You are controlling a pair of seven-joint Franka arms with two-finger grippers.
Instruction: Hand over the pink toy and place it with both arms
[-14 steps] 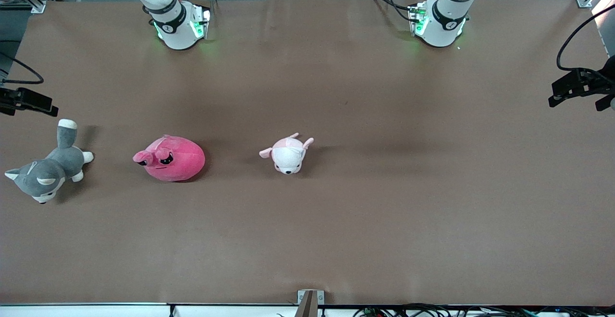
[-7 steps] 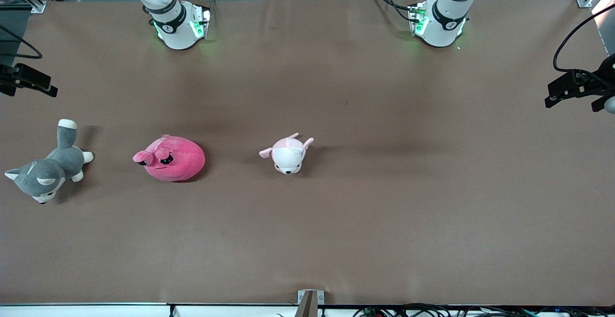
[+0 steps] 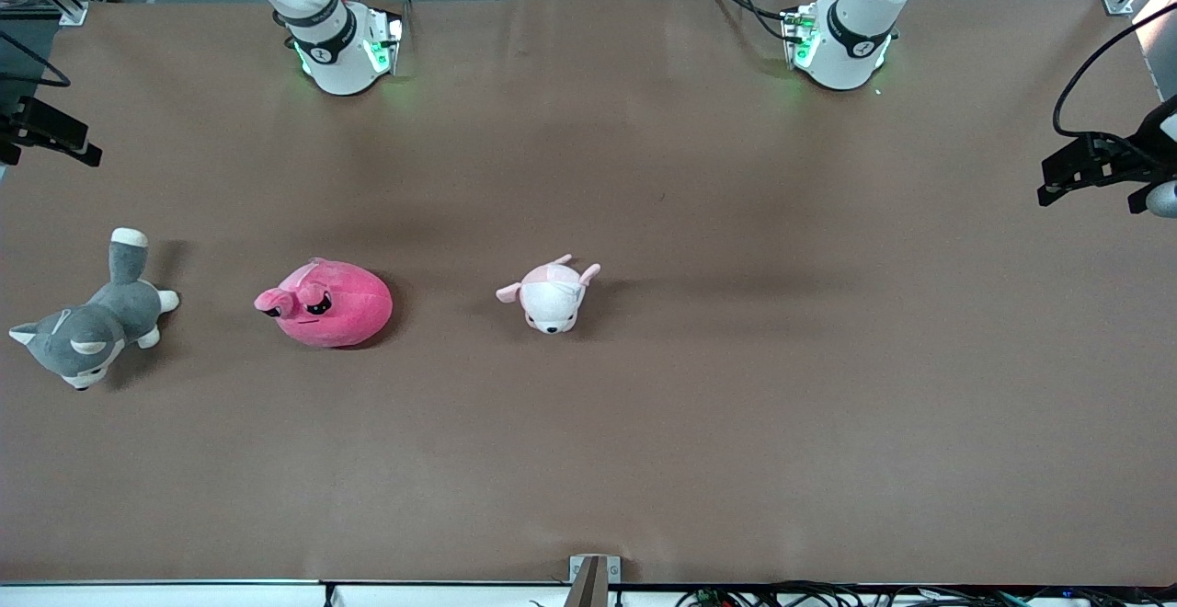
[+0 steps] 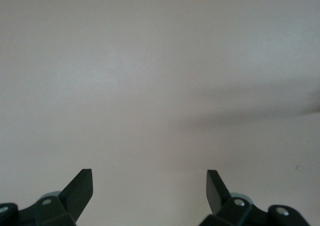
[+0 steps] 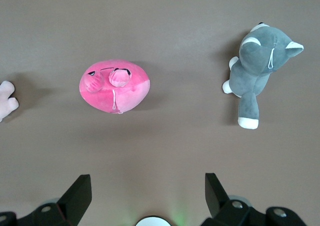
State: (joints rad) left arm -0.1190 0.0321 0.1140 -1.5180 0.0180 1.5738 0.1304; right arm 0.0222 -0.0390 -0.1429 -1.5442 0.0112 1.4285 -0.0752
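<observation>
The pink toy (image 3: 326, 303) is a round hot-pink plush that lies on the brown table (image 3: 736, 405), toward the right arm's end. It also shows in the right wrist view (image 5: 115, 85). My right gripper (image 5: 147, 178) is open and empty, high over the table's edge at the right arm's end (image 3: 51, 133), apart from the toy. My left gripper (image 4: 149, 173) is open and empty over bare table at the left arm's end (image 3: 1090, 170).
A grey-and-white plush dog (image 3: 87, 331) lies beside the pink toy, at the right arm's end of the table, and shows in the right wrist view (image 5: 257, 70). A pale pink-and-white plush (image 3: 552, 294) lies near the table's middle.
My right gripper has moved along the table's edge toward the robots' bases. My left gripper has hardly moved. The toys have not moved.
</observation>
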